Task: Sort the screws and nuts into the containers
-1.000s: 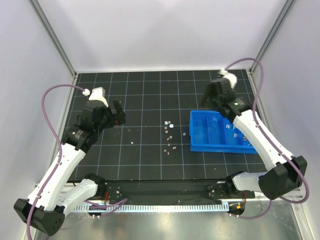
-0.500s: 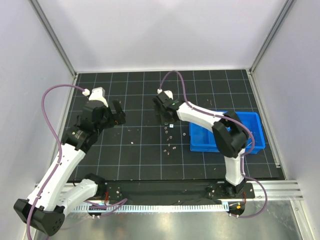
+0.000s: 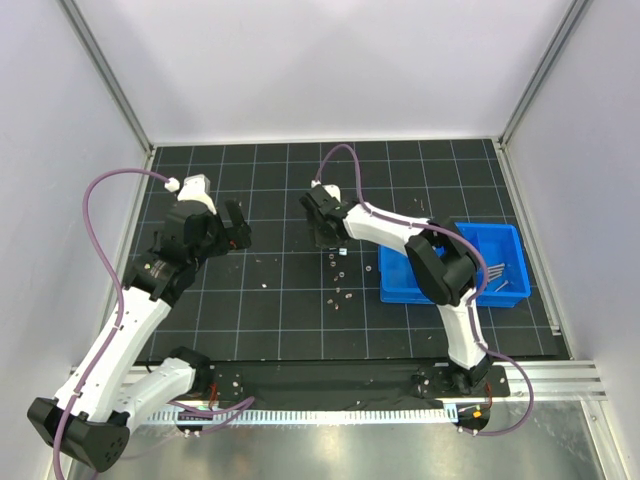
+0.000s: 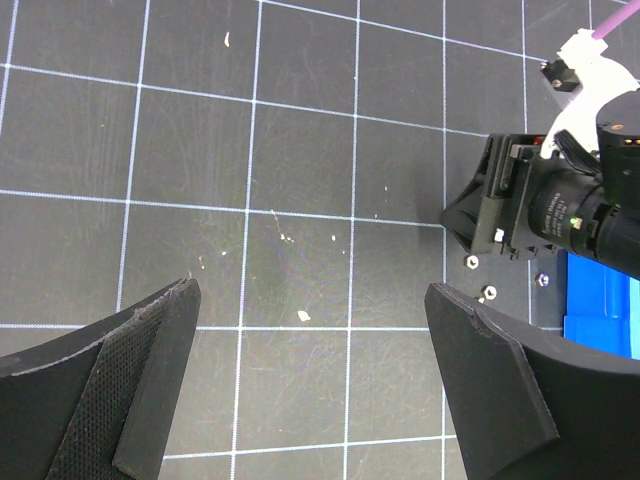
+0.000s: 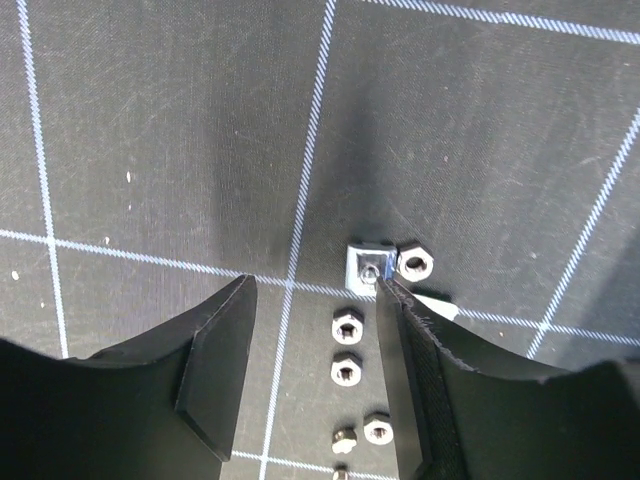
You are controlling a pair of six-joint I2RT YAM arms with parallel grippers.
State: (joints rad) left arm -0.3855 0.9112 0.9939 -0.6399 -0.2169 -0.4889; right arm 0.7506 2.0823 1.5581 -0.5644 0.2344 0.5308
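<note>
Now right gripper (image 5: 313,290) low over grid mat (image 4: 300,150), fingers spread; square nut (image 5: 366,267) at inner edge of right fingertip, hex nut (image 5: 414,263) just beside it. Further hex nuts (image 5: 346,325) strung between fingers, nearer wrist. Left gripper (image 4: 312,300) spread wide above bare mat, well apart from nuts. Screws (image 3: 499,270) lie in blue tray (image 3: 398,278), toward its right side

Right gripper (image 5: 312,292) relocated: a second ago it sat at the far edge of the blue tray (image 3: 508,292). Now it's well left of the tray, low over the far end of the loose nuts (image 5: 347,326), jaws apart. In the last half second it only nudged slightly further from the tray. With the arm swung off, the tray's right compartment is uncovered and screws (image 3: 497,270) show in it.
</note>
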